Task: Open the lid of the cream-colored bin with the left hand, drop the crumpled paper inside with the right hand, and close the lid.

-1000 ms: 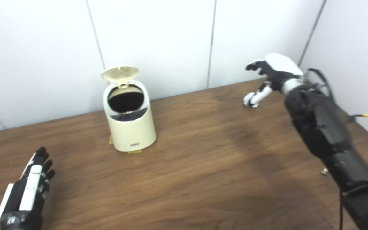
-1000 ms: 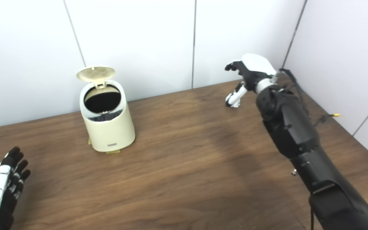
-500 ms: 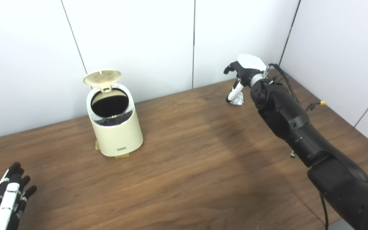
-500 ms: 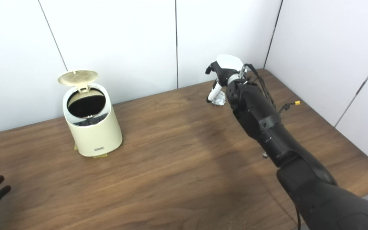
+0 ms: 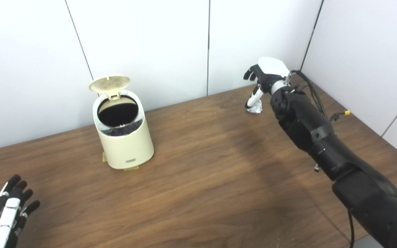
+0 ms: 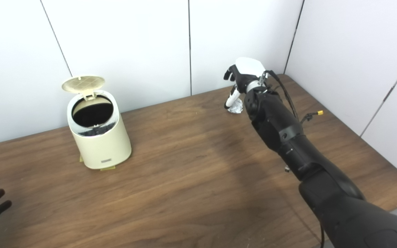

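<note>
The cream-colored bin [image 5: 126,144] stands at the back left of the table with its round lid [image 5: 110,83] flipped up and the dark inside showing. A small crumpled paper ball [image 5: 255,108] lies on the table at the far right. My right hand [image 5: 264,74] hovers just above and behind it, fingers apart, thumb hanging down next to the paper, holding nothing. My left hand [image 5: 7,215] hovers open at the bottom left corner, far from the bin.
The wooden table [image 5: 202,179] ends at white wall panels behind and to the right. A cable with a yellow tip [image 5: 346,112] lies beside my right forearm. Yellow tape tabs [image 5: 131,168] stick out under the bin.
The camera swung right between the oldest frames and half a second ago. Since the oldest frames my right hand has come down toward the paper, fingers slightly more closed. The left hand and bin look unmoved.
</note>
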### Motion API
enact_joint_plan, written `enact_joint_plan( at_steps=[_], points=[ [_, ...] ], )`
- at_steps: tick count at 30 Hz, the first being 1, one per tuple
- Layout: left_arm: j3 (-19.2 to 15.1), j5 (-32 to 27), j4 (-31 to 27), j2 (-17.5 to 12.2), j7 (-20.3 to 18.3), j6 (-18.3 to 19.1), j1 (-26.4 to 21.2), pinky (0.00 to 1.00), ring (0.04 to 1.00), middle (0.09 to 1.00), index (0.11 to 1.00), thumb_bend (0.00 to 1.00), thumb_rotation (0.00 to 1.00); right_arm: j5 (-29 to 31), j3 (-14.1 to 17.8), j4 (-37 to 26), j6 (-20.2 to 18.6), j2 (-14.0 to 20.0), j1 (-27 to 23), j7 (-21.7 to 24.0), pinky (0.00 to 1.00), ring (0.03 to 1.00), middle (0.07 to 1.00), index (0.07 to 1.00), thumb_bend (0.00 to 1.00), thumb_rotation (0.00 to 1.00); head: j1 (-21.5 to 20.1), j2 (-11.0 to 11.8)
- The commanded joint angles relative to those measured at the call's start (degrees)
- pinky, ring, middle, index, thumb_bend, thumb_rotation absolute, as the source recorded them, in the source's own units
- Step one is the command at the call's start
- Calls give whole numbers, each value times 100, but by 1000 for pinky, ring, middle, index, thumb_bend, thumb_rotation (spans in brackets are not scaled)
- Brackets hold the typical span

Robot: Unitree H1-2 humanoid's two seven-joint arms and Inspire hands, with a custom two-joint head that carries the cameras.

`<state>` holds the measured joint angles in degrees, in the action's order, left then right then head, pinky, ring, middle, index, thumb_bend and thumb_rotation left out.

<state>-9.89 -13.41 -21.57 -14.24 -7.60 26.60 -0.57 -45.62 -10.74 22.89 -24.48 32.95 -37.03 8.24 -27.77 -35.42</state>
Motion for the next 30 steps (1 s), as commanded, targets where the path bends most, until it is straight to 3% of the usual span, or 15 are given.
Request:
enact_joint_plan(
  at_steps=[1, 7, 8, 11, 13, 15, 17, 24, 30],
  points=[
    [-25, -38, -202, -103, -33, -95, -85, 875, 942, 957, 1000, 611, 656, -58, 18, -64, -3, 213, -188, -187, 569, 651, 687, 677, 877, 0, -1, -3],
    [-23, -60, -142, -136, -90, -200, -60, 867, 935, 950, 1000, 600, 637, -102, -102, 87, -98, 179, -125, -176, 607, 699, 736, 714, 877, 0, 37, 60],
    [-15, -81, -116, -150, -128, -235, -56, 858, 935, 951, 1000, 597, 637, -98, -108, 112, -114, 168, -114, -189, 668, 748, 765, 719, 875, 2, 37, 60],
    [-16, -143, -115, -140, -179, -197, -66, 851, 932, 947, 1000, 607, 621, -91, -148, 172, -128, 176, -97, -171, 697, 774, 784, 724, 873, 0, 60, 62],
    [-24, -169, -156, -128, -178, -124, -83, 850, 937, 950, 1000, 629, 612, -88, -182, 223, -114, 195, -94, -156, 698, 776, 787, 726, 872, 5, 99, 33],
    [-23, -165, -187, -135, -161, -77, -98, 853, 948, 959, 1000, 641, 605, -78, -208, 281, -93, 200, -92, -177, 622, 718, 752, 729, 868, 10, 124, 11],
    [25, -76, -214, -187, -161, -94, -96, 863, 953, 965, 1000, 646, 622, -115, -262, 239, -125, 203, -57, -139, 605, 720, 752, 735, 863, 24, 111, 9],
    [108, -9, -236, -284, -246, -165, -65, 933, 976, 989, 1000, 630, 681, -33, -301, 485, -18, 151, -68, -284, 646, 732, 758, 723, 868, 37, 111, 8],
    [105, -32, -300, -269, -221, -109, -52, 943, 978, 988, 1000, 639, 660, 99, -264, 509, -23, 108, -61, -311, 646, 720, 751, 712, 862, 18, 111, 8]
  ],
)
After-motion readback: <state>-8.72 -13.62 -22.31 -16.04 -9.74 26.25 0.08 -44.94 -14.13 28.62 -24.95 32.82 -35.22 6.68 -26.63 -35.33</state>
